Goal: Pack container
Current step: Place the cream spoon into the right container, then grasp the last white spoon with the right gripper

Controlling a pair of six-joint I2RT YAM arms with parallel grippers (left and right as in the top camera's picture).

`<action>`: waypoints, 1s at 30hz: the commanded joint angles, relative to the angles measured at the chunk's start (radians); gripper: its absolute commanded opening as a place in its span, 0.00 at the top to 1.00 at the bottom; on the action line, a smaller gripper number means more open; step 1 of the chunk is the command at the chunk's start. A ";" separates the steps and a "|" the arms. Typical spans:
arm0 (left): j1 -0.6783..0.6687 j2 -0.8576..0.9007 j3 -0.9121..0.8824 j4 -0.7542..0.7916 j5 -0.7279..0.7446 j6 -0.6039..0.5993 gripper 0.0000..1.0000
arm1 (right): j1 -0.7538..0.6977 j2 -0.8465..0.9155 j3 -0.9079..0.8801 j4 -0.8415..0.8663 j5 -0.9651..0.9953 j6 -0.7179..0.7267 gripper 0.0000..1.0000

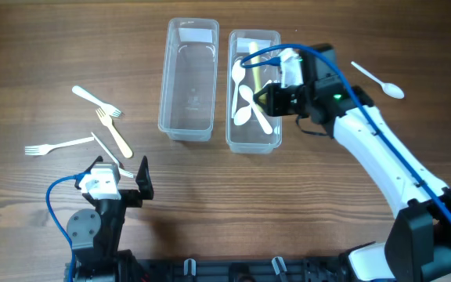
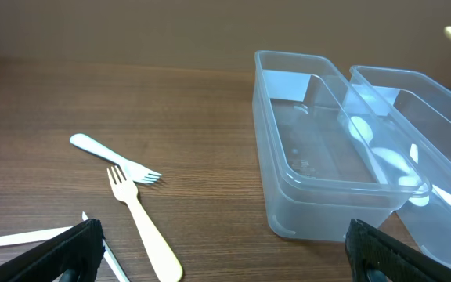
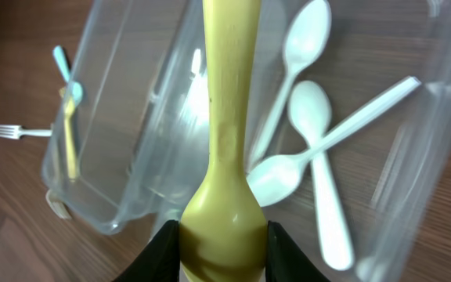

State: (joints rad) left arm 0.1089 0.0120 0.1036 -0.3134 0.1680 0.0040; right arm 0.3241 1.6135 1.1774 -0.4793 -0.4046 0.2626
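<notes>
yellow spoon (image 3: 227, 117) bowl: cut off (bottom edge) | right container (image 2: 445, 235): cropped right

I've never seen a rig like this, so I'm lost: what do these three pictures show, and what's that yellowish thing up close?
Two robot arms work at a wooden table, each ending in a two-finger gripper. One picture looks down from above; the others come from cameras on the left and right wrists. Two clear containers stand on the table: the left container is empty, the right container holds white spoons. To the left lie white forks and a beige fork, to the right one loose white spoon. The right gripper is shut on a yellowish spoon above the right container. The left gripper is open, holding nothing.
</notes>
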 commanded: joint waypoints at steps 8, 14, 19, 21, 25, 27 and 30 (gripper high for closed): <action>-0.007 -0.007 -0.006 0.003 -0.002 0.019 0.00 | 0.017 -0.024 0.002 0.047 0.022 0.047 0.46; -0.007 -0.007 -0.006 0.003 -0.002 0.018 0.00 | -0.022 -0.057 0.018 0.079 0.045 -0.065 0.40; -0.007 -0.007 -0.006 0.003 -0.002 0.018 0.00 | -0.166 -0.182 0.023 0.076 0.135 -0.102 0.38; -0.007 -0.007 -0.006 0.003 -0.002 0.018 0.00 | -0.254 -0.239 0.023 0.042 0.287 -0.106 0.29; -0.007 -0.007 -0.006 0.003 -0.002 0.018 0.00 | -0.441 -0.272 0.023 0.008 0.449 -0.328 0.28; -0.007 -0.007 -0.006 0.003 -0.002 0.018 0.00 | -0.518 -0.248 0.023 0.016 0.450 -0.458 0.26; -0.007 -0.007 -0.006 0.003 -0.002 0.018 0.00 | -0.587 -0.191 0.023 0.049 0.450 -0.550 0.22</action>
State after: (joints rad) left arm 0.1089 0.0120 0.1036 -0.3134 0.1680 0.0040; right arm -0.1806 1.3544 1.1816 -0.4625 -0.0208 -0.0998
